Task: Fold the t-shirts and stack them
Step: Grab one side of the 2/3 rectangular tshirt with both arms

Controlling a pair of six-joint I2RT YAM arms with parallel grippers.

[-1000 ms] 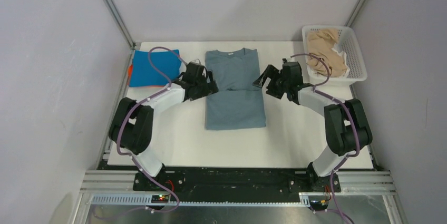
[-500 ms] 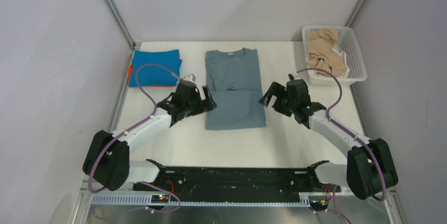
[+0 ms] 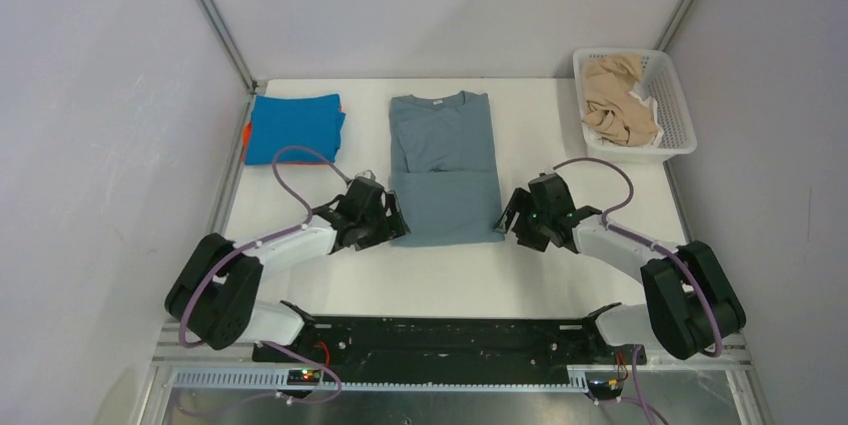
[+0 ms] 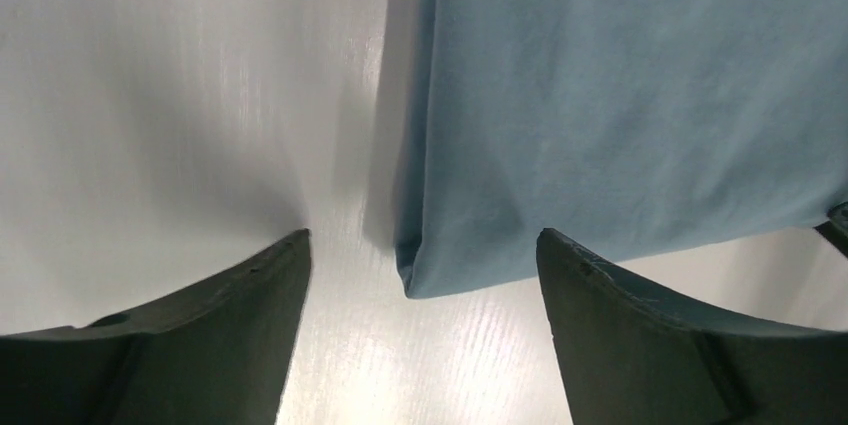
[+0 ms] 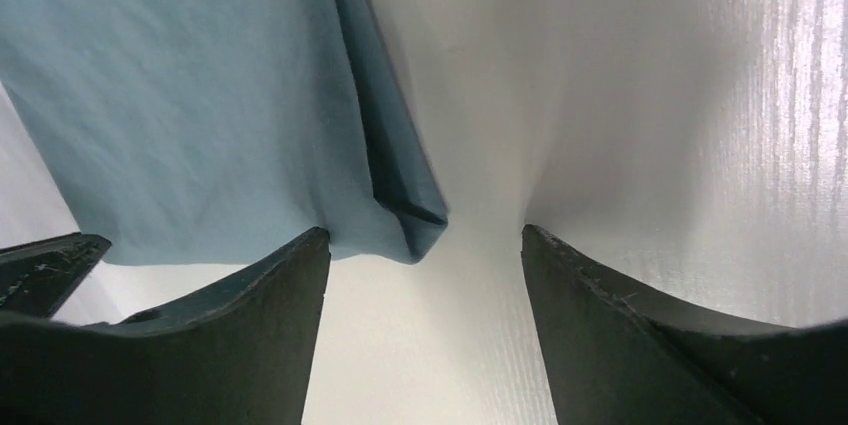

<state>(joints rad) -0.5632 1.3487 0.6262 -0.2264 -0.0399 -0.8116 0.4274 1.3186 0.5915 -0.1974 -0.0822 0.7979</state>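
**Item 1.** Large muted grey-blue cotton t-shirt: lies flat at the middle of the white worktop, collar towards the far edge. Its sides are folded in to make a long rectangle, so a lengthwise fold seems the next step.

**Item 2.** Left gripper: low at the shirt's near-left corner. The fingers are spread, the corner lies in the gap between them, and nothing is clamped.

**Item 3.** Right gripper: mirrors the left at the near-right corner, with the fingers likewise apart and empty. The paired placement suggests both corners of the near folded edge are to be pinched together and carried up to the collar.

**Item 4.** Bright blue folded t-shirt: at the far-left corner, resting on an orange t-shirt whose edge shows beneath it. This is the finished stack.

**Item 5.** White plastic lattice basket: at the far-right corner, holding crumpled beige t-shirts that are not yet folded.

**Change noted.** One second earlier both grippers flanked the shirt about halfway along its length. They have since drawn back along its sides to the near folded edge. The shirt, stack and basket are unmoved.
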